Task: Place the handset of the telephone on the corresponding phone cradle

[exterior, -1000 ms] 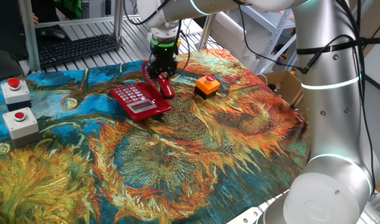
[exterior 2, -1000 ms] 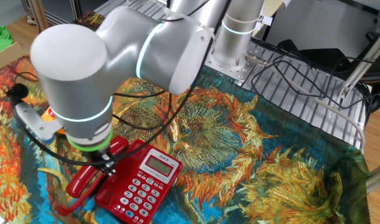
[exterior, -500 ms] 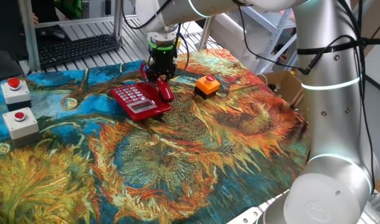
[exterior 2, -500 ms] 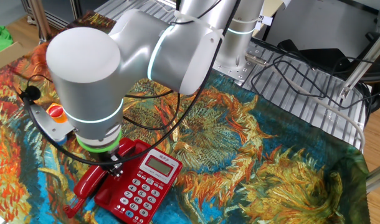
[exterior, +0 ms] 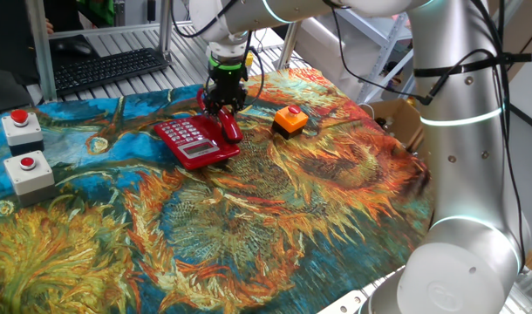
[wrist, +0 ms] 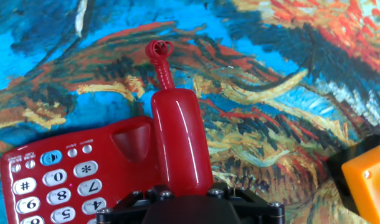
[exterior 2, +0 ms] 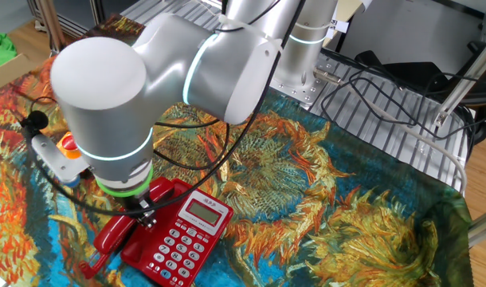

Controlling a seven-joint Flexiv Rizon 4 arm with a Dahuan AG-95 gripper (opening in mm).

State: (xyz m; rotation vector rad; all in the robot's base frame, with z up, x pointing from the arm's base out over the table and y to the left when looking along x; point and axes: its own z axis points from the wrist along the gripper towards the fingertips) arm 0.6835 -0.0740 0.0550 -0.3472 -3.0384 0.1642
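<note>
A: Where does the handset lie?

B: Along one side of the telephone, right beside the keys, with its thin cord end pointing away from the hand camera. In the hand view one end sits beside the empty cradle recess. Whether it rests fully seated cannot be told, since the gripper covers the middle of the bar.

A: And the gripper?

B: It points down over the handset, and its jaws stand partly apart at either side of the red bar. From one fixed view the fingers appear closed against it, so the gripper probably has hold of the handset, though the contact itself is hidden by the black housing.

A: What surrounds the telephone?

B: A sunflower-patterned cloth covers the counter. An orange box with a red button stands near the telephone, apart from it. Two grey boxes with red buttons sit close together at one edge of the cloth. A black keyboard lies beyond the cloth edge.

A: In the other fixed view?

B: The gripper shows below the arm; the pale keys and light panel show clearly.
</note>
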